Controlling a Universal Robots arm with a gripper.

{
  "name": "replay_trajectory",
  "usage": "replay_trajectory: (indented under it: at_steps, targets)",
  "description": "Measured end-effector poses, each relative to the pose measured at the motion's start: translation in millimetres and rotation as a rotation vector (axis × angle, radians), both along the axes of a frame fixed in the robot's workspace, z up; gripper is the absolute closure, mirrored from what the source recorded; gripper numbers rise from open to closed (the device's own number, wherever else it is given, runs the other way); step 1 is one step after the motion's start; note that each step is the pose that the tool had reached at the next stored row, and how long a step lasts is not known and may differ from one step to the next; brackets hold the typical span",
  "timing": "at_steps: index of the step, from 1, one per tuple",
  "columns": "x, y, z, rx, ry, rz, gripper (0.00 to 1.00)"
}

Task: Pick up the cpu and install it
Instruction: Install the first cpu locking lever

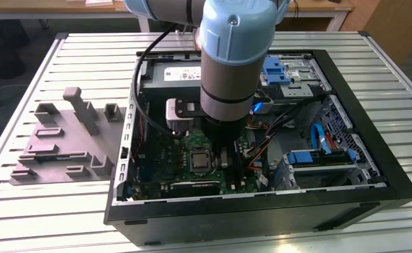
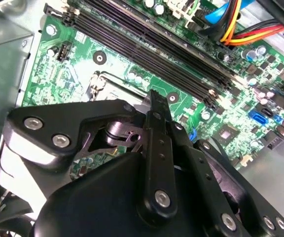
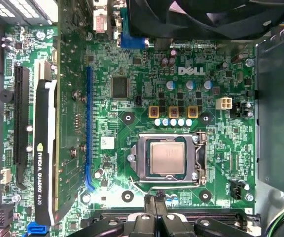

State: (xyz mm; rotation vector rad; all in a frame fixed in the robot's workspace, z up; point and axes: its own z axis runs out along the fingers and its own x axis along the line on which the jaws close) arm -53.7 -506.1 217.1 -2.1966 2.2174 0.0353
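Observation:
The cpu (image 3: 167, 158), a small silvery square chip, lies flat inside the metal socket frame (image 3: 141, 160) on the green motherboard (image 3: 132, 98). In the exterior view the cpu (image 1: 200, 158) sits in the middle of the open computer case, just beside the arm's lower end. My gripper (image 3: 155, 201) hangs above the board a short way off the socket's edge, next to the memory slots (image 2: 147, 47). Its black fingers (image 2: 156, 116) stand pressed together with nothing between them. They do not touch the cpu.
The black computer case (image 1: 262, 211) lies open on a slatted metal table (image 1: 86, 58). A graphics card (image 3: 43, 153) stands beside the socket, and a fan (image 3: 206, 12) and a grey box (image 3: 277, 108) flank it. Coloured cables (image 2: 240, 29) run near the memory slots. A grey fixture (image 1: 65, 139) sits at the exterior view's left.

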Motion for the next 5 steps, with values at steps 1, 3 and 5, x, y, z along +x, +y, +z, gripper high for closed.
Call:
replay_trajectory:
  at_steps: [1,3,5]
  targets:
    - [0.0,0.0,0.0,0.0000,0.0000,0.000,0.89]
    - [0.0,0.0,0.0,0.0001,0.0000,0.000,0.89]
    - [0.0,0.0,0.1,0.0001,0.0000,0.000,0.89]
